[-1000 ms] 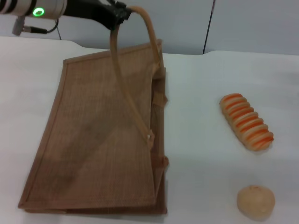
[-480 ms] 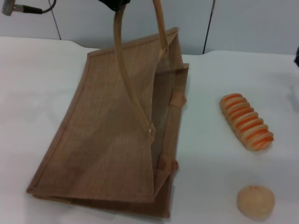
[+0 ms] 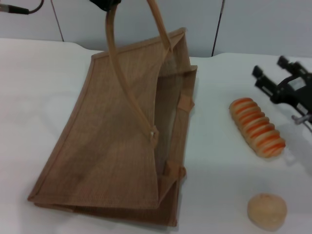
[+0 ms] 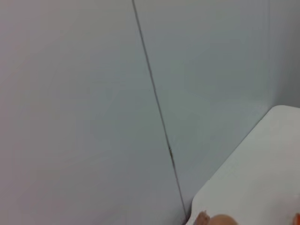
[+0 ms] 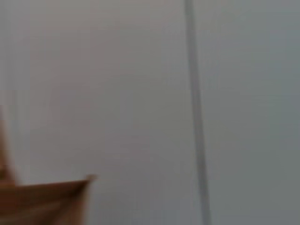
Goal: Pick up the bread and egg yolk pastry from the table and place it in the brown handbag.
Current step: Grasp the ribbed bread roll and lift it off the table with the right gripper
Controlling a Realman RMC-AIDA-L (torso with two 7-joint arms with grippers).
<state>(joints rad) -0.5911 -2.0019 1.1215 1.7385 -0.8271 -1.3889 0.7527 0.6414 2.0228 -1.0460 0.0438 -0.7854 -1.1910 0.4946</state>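
Left gripper point(image 3: 105, 4) pinching coarse jute brown handbag point(image 3: 117, 146) handle, right gripper point(image 3: 273, 73) spread beside ridged bread point(image 3: 257, 126)

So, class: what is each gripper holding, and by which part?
The left gripper holds the handbag up by one handle; the right gripper, open, holds nothing.

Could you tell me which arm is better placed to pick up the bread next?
The right: its open pincer hovers just beside the bread, while the left pincer is holding up the brown handbag by its handle.
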